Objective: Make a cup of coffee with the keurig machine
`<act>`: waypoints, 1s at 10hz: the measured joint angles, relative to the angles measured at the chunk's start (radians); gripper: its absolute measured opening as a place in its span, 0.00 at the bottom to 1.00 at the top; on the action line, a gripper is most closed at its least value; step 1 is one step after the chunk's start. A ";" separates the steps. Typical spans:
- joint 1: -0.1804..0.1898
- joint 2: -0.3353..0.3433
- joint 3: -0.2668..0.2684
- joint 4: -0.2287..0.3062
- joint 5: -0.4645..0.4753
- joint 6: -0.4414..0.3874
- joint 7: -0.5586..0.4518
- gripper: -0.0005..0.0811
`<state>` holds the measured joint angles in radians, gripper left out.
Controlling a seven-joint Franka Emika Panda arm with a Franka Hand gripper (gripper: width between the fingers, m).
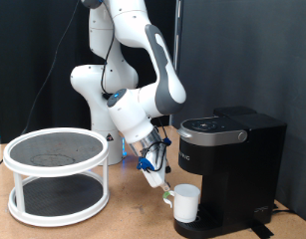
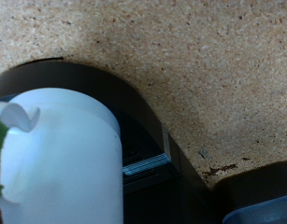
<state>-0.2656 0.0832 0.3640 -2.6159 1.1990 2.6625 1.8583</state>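
Note:
The black keurig machine (image 1: 232, 149) stands at the exterior view's right with its lid down. The small white cup (image 1: 184, 202) stands upright on the machine's base under the spout. My gripper (image 1: 162, 187) hangs tilted just to the exterior view's left of the cup, with its fingertips at the cup's handle. In the wrist view the cup (image 2: 64, 159) fills the lower left, standing on the black base (image 2: 148, 140), and its white handle, with green beside it, overlaps the cup's edge. I cannot make out my fingers there.
A white two-tier round rack (image 1: 58, 174) with dark mesh shelves stands at the exterior view's left on the cork-topped table (image 1: 123, 214). The robot's base is behind it and a black curtain hangs at the back.

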 joint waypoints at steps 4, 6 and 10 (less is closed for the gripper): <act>0.002 0.025 0.017 0.013 0.050 0.049 -0.004 0.91; 0.001 0.033 0.018 0.025 0.095 0.055 -0.042 0.91; -0.001 0.044 0.017 0.044 0.111 0.053 -0.063 0.91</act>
<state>-0.2664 0.1276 0.3813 -2.5722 1.3101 2.7159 1.7954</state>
